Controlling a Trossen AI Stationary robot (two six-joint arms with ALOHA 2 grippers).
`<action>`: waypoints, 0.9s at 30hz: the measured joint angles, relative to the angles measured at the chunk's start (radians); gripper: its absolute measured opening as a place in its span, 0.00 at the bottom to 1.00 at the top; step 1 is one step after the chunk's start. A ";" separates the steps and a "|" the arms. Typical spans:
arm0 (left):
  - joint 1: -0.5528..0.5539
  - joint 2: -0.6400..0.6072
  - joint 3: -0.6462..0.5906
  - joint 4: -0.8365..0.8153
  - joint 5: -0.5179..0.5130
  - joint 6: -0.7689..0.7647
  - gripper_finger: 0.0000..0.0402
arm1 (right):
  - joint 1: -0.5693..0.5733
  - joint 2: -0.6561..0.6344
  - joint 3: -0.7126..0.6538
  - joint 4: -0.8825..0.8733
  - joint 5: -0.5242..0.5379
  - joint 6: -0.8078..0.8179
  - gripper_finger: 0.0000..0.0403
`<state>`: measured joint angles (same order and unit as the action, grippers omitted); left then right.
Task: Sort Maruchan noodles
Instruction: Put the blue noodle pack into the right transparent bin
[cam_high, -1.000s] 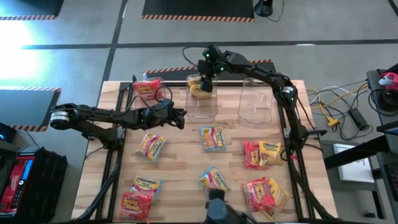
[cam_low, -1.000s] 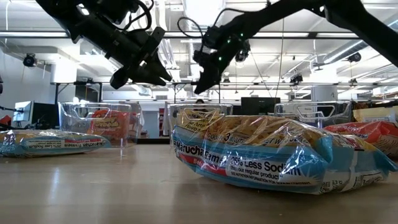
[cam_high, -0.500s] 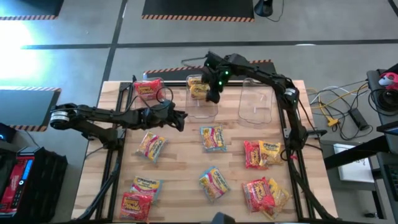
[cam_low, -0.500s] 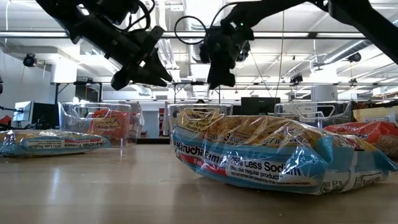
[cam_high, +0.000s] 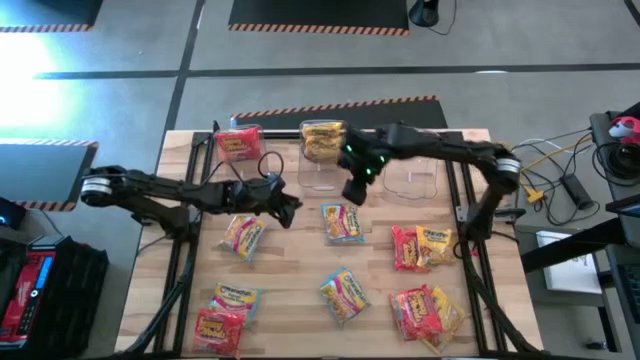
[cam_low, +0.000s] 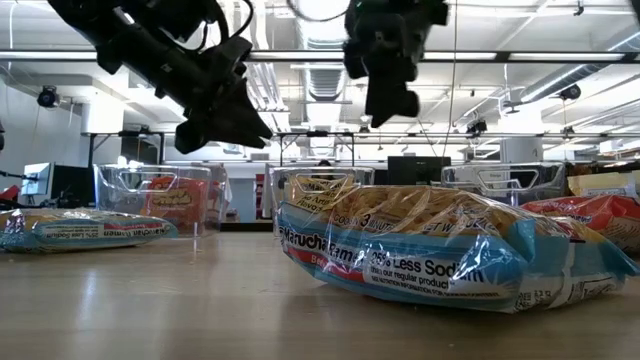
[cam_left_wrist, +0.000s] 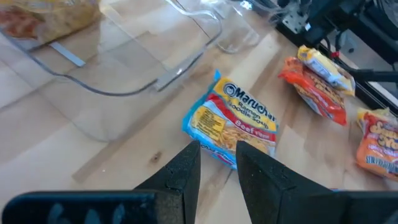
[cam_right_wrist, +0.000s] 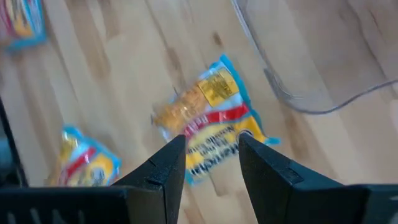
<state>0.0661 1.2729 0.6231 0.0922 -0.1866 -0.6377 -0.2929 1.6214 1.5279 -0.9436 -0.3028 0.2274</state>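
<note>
Several Maruchan noodle packets lie flat on the wooden table. A red one (cam_high: 237, 143) rests in the left clear bin and a yellow one (cam_high: 322, 140) in the middle bin. My right gripper (cam_high: 352, 193) (cam_right_wrist: 211, 158) hovers open just near of the middle bin, above a multicoloured packet (cam_high: 343, 222) (cam_right_wrist: 208, 127). My left gripper (cam_high: 290, 210) (cam_left_wrist: 217, 163) hangs above the table to that packet's left (cam_left_wrist: 231, 121), fingers a little apart, holding nothing. Both grippers are high above the table in the low view (cam_low: 235, 125) (cam_low: 390, 105).
The right clear bin (cam_high: 415, 165) stands at the far edge beside the other two. Loose packets lie at left (cam_high: 243, 235), right (cam_high: 420, 247), near middle (cam_high: 343, 295) and both near corners (cam_high: 225, 315) (cam_high: 428, 312). One packet (cam_low: 440, 250) fills the low view's foreground.
My right gripper has moved from above the middle bin toward the table's near edge and now hovers over the multicoloured packet in the table's middle. The yellow packet stays in the middle bin. My left gripper has drifted slightly toward the near edge.
</note>
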 joint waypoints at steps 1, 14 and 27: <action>-0.003 0.006 0.000 0.002 0.006 -0.002 0.21 | 0.021 -0.035 -0.061 0.071 0.024 0.056 0.34; -0.044 0.280 0.003 0.370 0.112 -0.218 0.21 | 0.188 -0.215 -0.593 0.609 0.240 0.650 0.34; -0.075 0.488 0.062 0.512 0.039 -0.457 0.20 | 0.197 -0.213 -0.736 0.618 0.256 0.693 0.34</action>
<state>-0.0086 1.7610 0.6853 0.6041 -0.1480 -1.0951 -0.0959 1.4086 0.7923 -0.3260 -0.0472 0.9201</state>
